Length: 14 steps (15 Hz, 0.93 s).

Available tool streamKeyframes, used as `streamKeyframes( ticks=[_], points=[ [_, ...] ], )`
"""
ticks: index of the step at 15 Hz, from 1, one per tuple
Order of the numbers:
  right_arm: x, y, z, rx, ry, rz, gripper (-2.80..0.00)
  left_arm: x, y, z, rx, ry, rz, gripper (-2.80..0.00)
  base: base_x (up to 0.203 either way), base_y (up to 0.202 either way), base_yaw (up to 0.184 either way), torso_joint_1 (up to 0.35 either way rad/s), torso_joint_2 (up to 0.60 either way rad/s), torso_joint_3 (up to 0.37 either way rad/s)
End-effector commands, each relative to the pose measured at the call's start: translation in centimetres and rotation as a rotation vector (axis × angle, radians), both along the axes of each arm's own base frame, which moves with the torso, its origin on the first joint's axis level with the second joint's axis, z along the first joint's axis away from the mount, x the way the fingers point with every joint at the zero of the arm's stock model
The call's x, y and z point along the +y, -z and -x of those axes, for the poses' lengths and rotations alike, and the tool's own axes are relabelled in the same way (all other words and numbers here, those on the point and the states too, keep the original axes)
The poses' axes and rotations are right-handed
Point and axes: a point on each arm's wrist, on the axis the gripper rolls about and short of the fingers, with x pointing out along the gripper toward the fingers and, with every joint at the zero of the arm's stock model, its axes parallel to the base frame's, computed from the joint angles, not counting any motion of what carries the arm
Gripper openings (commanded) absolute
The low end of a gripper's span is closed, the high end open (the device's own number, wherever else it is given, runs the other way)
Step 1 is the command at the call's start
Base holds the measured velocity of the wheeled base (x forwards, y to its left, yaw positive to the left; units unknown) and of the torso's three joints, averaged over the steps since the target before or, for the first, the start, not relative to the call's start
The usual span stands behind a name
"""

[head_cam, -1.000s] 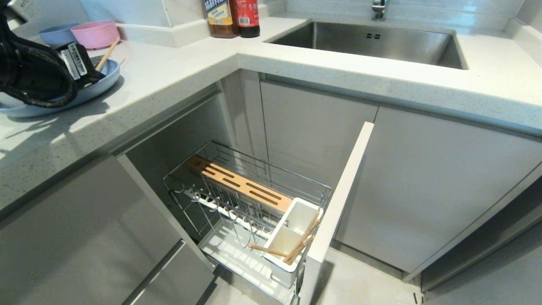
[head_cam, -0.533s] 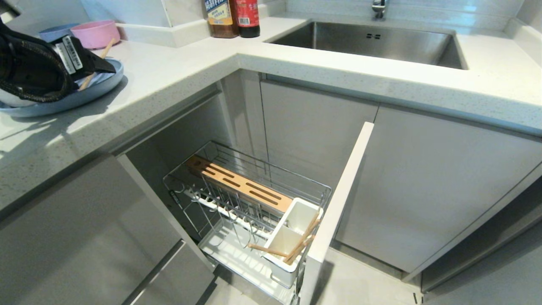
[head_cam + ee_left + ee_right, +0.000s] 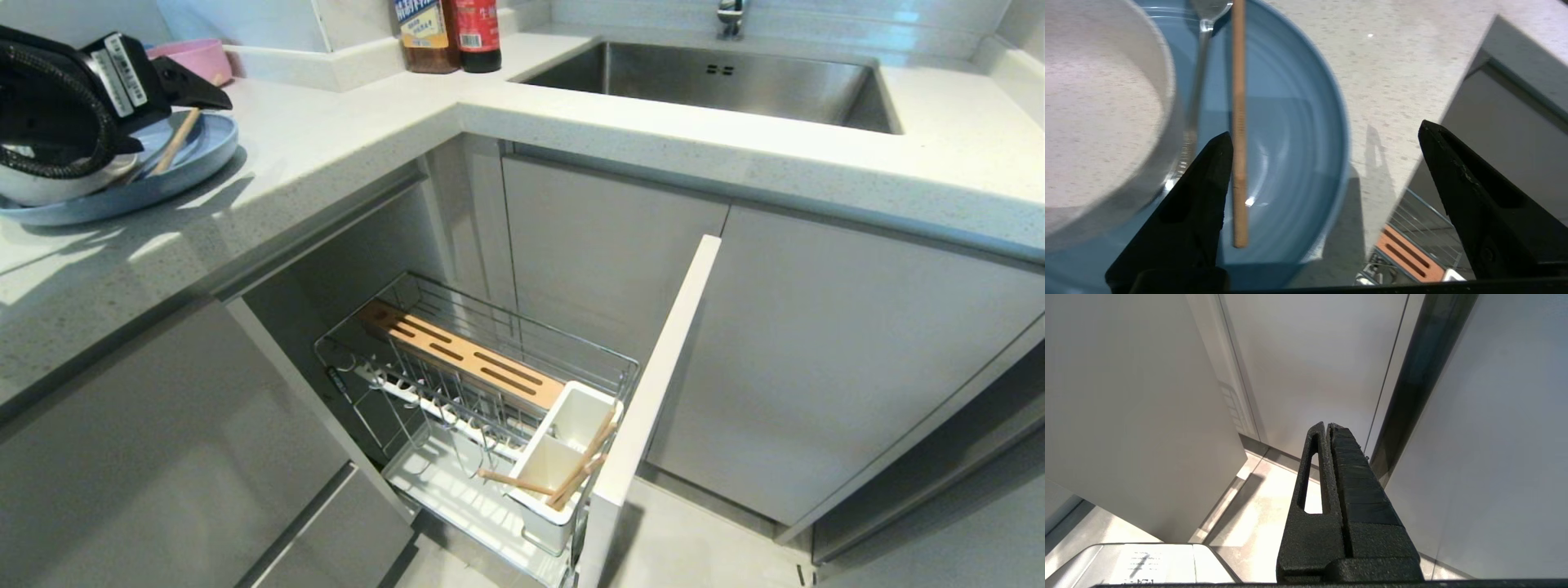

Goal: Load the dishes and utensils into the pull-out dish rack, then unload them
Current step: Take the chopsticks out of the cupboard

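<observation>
On the round matte-blue plate (image 3: 1306, 122), a slim wooden chopstick (image 3: 1238, 122)

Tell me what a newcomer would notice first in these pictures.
The pull-out dish rack stands drawn out of the cabinet below the counter, with chopsticks leaning in its white utensil holder. On the counter at far left, the left tool hangs open over a blue plate holding one chopstick, a spoon and an off-white bowl.

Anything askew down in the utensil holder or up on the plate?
Yes. In the utensil holder the chopsticks lean crossed, one poking out sideways over the drip tray. On the blue plate one chopstick lies loose beside the open left hand.
</observation>
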Motion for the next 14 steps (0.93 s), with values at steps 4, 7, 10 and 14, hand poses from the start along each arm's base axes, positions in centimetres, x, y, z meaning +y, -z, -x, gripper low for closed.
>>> streamKeyframes(
  ticks=[4,7,10,14],
  points=[
    [0.0,0.0,0.0,0.002,0.000,0.000,-2.80,-1.0,-1.3,3.2,-0.058,0.061,0.025,-2.80,0.000,0.000,0.000,0.000,0.00,0.000],
    [0.0,0.0,0.0,0.002,0.000,0.000,-2.80,-2.0,-1.8,6.4,-0.093,0.136,0.122,-2.80,0.000,0.000,0.000,0.000,0.00,0.000],
    [0.0,0.0,0.0,0.002,0.000,0.000,-2.80,-4.1,-1.5,8.8,-0.069,0.271,0.259,-2.80,0.000,0.000,0.000,0.000,0.00,0.000],
    [0.0,0.0,0.0,0.002,0.000,0.000,-2.80,-8.0,1.4,9.5,0.107,0.458,0.246,-2.80,0.000,0.000,0.000,0.000,0.00,0.000]
  ],
)
